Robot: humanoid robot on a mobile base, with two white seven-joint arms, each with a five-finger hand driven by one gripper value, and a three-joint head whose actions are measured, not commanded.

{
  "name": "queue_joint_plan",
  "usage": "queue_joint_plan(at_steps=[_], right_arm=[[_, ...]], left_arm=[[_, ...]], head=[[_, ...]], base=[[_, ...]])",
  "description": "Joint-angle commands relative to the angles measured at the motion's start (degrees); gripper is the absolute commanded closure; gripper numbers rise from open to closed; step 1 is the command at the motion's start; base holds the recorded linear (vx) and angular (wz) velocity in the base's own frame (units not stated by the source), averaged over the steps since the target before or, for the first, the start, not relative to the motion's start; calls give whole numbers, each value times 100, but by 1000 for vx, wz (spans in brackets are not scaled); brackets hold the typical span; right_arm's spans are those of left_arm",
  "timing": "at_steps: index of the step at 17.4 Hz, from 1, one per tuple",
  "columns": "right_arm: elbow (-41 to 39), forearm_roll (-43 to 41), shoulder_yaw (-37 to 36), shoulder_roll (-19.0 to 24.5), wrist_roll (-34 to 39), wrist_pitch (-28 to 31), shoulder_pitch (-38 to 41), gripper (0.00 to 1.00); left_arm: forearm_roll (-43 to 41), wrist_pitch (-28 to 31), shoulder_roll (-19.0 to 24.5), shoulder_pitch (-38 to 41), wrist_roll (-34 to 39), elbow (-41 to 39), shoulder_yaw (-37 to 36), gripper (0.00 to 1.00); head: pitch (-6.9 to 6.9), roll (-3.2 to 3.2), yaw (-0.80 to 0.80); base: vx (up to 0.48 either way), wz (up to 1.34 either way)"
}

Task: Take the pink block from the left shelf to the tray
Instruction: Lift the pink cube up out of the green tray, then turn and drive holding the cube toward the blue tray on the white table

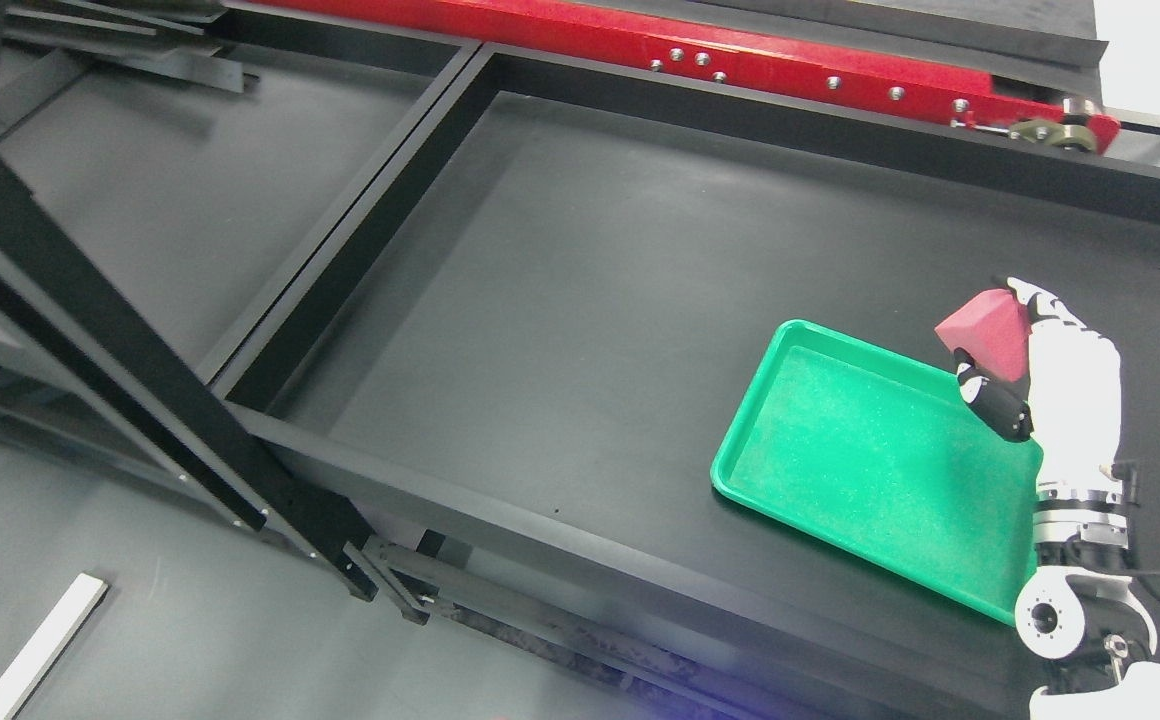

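My right hand (1025,360) comes in from the lower right and is shut on a pink block (986,332). It holds the block in the air over the far right corner of the green tray (840,450). The tray lies on the black shelf surface (580,300) at the right and holds nothing. The thumb (995,405) is dark and presses the block from below. My left arm is out of view.
A black frame post (120,360) runs diagonally across the left. A second shelf bay (190,190) lies to the left, behind a black divider rail (360,210). A red beam (740,60) runs along the back. A white strip (40,650) lies on the floor at lower left.
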Motion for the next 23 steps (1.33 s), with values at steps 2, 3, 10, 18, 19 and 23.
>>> queue_joint_plan(at_steps=[2,3,10,18,19,23], right_arm=[[65,-19,-37,-21,30,0,-171,97],[83,-19,-37,-47,30,0,-171,97],[171,-19,-29,-74,30,-53,-171,96],[180,-19,24,-74,48,-88,-109,96],[180,-19,24,-74,48,-88,-101,96],[180,-19,112,-74,48,-88,-101,96]], left_arm=[[-9,-4,100,-132,0,-100,0,0],[-9,-4,100,-132,0,-100,0,0],[-9,-4,100,-132,0,-100,0,0],[-9,-4,100,-132,0,-100,0,0],[-9,-4,100,-132,0,-100,0,0],[-9,-4,100,-132,0,-100,0,0]], head=[[0,0,0],[0,0,0],[0,0,0],[0,0,0],[0,0,0],[0,0,0]], base=[[-62,270],[-69,304],[-70,507],[-119,982],[-148,985],[-143,915]])
